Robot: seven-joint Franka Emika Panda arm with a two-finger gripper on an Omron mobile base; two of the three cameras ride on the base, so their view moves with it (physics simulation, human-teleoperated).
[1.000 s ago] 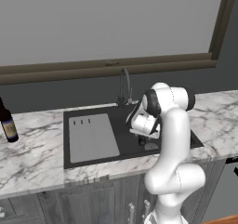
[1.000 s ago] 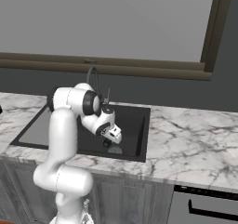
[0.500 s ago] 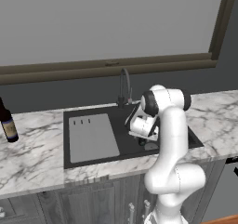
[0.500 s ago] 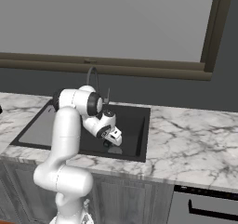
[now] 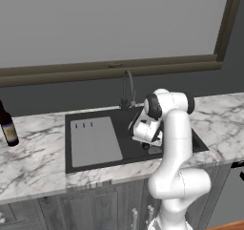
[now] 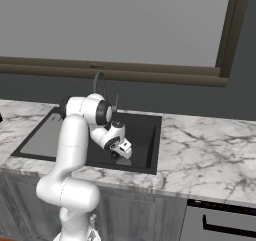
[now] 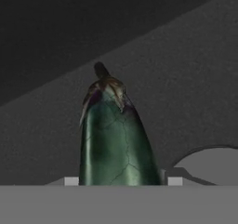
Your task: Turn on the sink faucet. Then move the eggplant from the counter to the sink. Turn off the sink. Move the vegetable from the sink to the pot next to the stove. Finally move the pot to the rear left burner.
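The eggplant [image 7: 114, 139], dark green-purple with a brown stem, lies on the dark sink floor and points away from the hand. My gripper [image 7: 122, 181] straddles its near end, with a finger tip [image 7: 71, 181] pressed against each side. From the base views the gripper [image 5: 147, 145] [image 6: 122, 154] reaches down into the right part of the black sink [image 5: 68, 143] [image 6: 142, 130], below the curved faucet [image 5: 127, 83] [image 6: 100, 82]. The pot is out of view.
A pale round drain [image 7: 214, 165] sits just right of the eggplant. A grey board [image 5: 95, 141] covers the sink's left half. A dark bottle [image 5: 8, 126] stands on the marble counter at far left. An oven handle [image 6: 220, 222] shows at lower right.
The hand has sunk a little lower into the sink and shifted slightly toward the faucet side. Its fingers have come in from wide open onto the eggplant.
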